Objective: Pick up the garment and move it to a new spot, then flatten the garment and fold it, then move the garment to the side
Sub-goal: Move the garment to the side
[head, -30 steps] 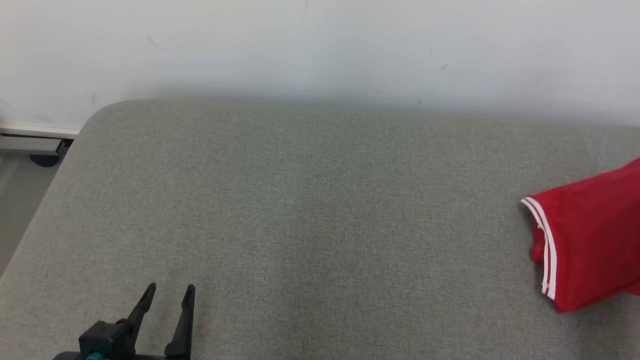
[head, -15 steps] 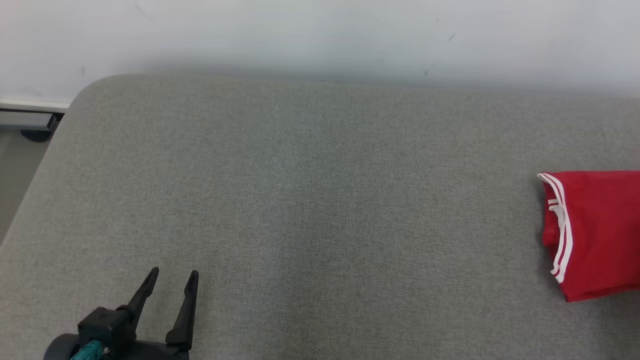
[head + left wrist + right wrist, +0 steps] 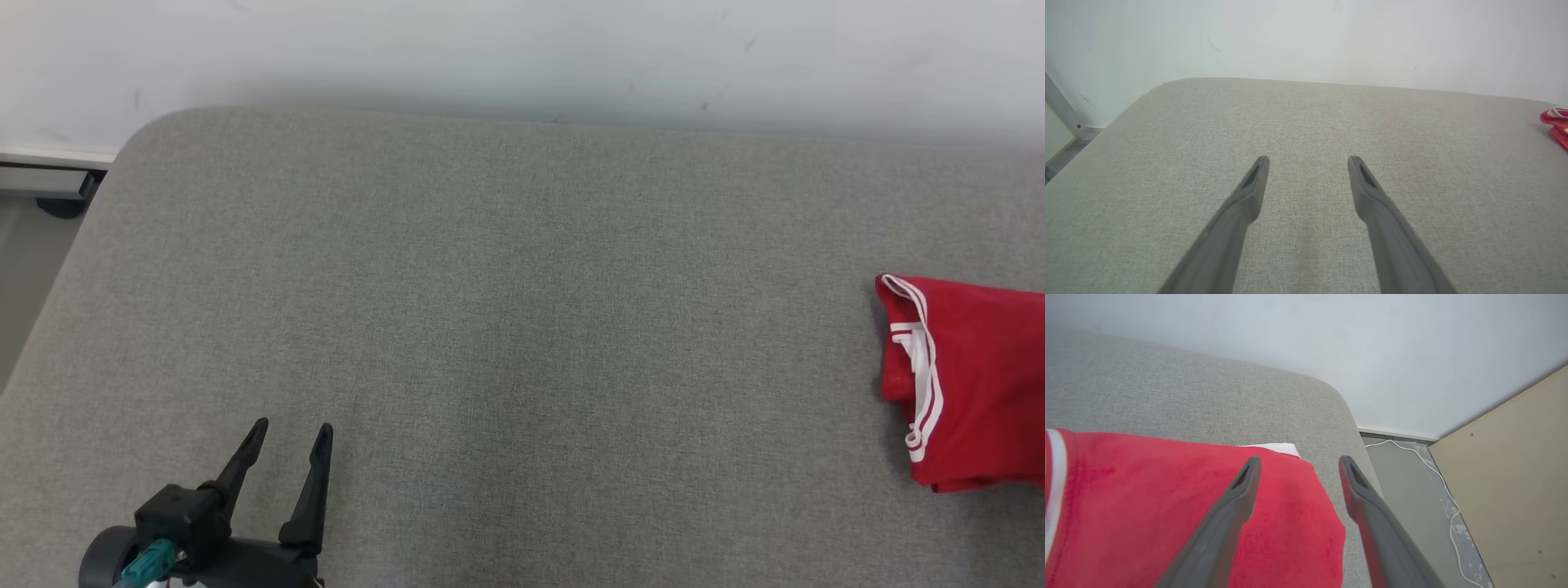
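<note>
At the far left, past the rounded corner of the grey fabric surface, I see a strip of floor and a pale rail at the foot of the white wall. My left gripper sits at the near left, above the fabric, with its two dark fingers spread wide and nothing between them. From the left wrist camera the left gripper points toward the far wall over bare grey cloth, with a sliver of the red garment at the right edge, well apart from it. The middle of the surface carries nothing. At the right edge of the head view lies the garment, folded into a compact red bundle with white stripes along its left hem, flat on the fabric and cut off by the frame. The right wrist camera looks down on the garment near the surface's far right corner. There a bit of white trim peeks out at its far edge. My right gripper is over the bundle's right end with its fingers wide apart, clamping nothing. I cannot tell whether a finger touches the cloth. Further right is grey floor, with a thin white cable trailing across it and a beige panel beyond.
</note>
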